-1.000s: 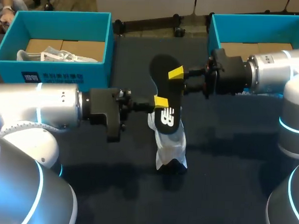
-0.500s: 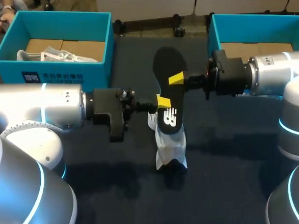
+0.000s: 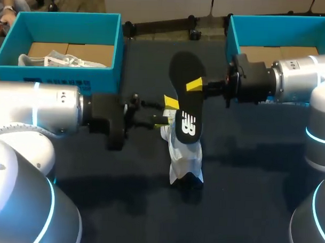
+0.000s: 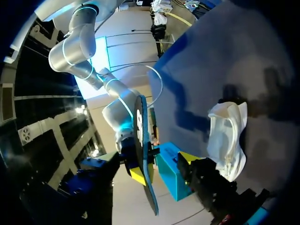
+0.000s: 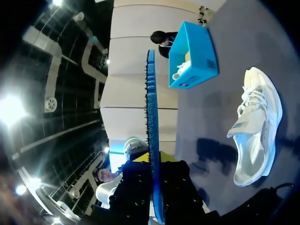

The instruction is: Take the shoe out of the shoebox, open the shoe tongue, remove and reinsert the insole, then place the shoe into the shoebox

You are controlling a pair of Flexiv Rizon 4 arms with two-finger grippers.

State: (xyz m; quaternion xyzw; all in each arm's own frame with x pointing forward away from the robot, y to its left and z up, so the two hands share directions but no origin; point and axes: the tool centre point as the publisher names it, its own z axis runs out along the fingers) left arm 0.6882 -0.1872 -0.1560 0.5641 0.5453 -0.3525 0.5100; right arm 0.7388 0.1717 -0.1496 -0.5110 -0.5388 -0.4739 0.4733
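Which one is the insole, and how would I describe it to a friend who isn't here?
On the dark table, find the gap between the left blue box and the right blue box, in front of which a white shoe lies. Above it the right arm's jaws hold up the insole: thin, flat, foot-shaped, and black with a white logo, unlike the bulky white shoe.

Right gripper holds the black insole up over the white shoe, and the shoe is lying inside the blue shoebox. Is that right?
Not quite. The white shoe lies out on the dark table instead, as the head view shows. The right gripper does hold the black insole up over it.
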